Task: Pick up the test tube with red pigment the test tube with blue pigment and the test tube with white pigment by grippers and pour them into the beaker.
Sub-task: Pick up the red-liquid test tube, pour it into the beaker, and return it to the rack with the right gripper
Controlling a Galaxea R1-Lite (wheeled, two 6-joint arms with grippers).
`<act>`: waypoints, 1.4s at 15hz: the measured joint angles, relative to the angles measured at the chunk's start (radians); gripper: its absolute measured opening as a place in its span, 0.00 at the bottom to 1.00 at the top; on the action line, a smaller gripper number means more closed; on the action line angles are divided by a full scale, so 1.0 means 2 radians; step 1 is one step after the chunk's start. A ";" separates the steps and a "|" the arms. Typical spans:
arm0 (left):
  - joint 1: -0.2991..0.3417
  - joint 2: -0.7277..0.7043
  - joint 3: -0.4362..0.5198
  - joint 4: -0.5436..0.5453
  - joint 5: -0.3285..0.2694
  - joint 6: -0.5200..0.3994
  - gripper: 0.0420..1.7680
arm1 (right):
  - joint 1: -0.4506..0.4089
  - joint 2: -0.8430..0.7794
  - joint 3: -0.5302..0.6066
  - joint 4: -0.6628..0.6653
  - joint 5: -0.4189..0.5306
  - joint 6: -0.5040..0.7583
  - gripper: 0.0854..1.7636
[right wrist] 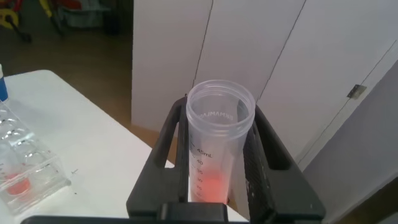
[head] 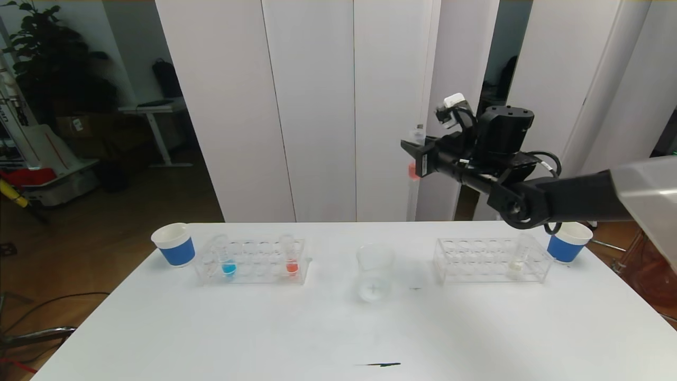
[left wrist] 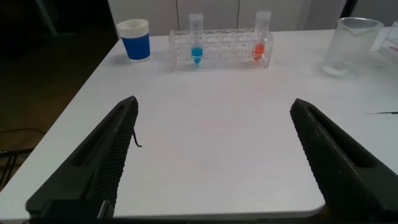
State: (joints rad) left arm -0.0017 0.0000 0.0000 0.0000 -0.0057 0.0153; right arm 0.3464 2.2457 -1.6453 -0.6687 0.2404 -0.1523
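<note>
Right end effector [head: 415, 159], raised well above the counter [head: 338, 328], is clamped on a test tube with red pigment [right wrist: 214, 155], held upright with its mouth open. The beaker [head: 375, 272] stands below and slightly to the left of this end effector. To pour well, judged from this pose: lower the tube mouth close over the beaker rim before tilting, then tip slowly. Left end effector [left wrist: 211, 162] hangs low with fingers apart, holding nothing; ahead of it stand the test tube with blue pigment [left wrist: 196, 38] and another red tube [left wrist: 262, 36]. The test tube with white pigment [head: 515, 264] sits below the right arm.
</note>
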 joint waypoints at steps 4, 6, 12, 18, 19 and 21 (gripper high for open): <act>0.000 0.000 0.000 0.000 0.000 0.000 0.99 | 0.000 0.035 -0.002 -0.084 0.055 -0.056 0.29; 0.000 0.000 0.000 0.000 0.000 0.000 0.99 | 0.001 0.045 0.003 -0.129 0.096 -0.085 0.29; 0.000 0.000 0.000 0.000 0.000 0.000 0.99 | 0.003 0.055 0.038 -0.149 0.184 -0.234 0.29; 0.000 0.000 0.000 0.000 0.000 0.000 0.99 | 0.002 0.068 0.036 -0.169 0.259 -0.380 0.29; 0.000 0.000 0.000 0.000 0.000 0.000 0.99 | 0.000 0.069 0.035 -0.173 0.269 -0.396 0.29; 0.000 0.000 0.000 0.000 0.000 0.000 0.99 | -0.003 0.070 0.035 -0.173 0.276 -0.433 0.29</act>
State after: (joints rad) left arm -0.0017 0.0000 0.0000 0.0000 -0.0062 0.0153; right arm 0.3396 2.3862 -1.5755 -1.0155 0.7917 -1.0174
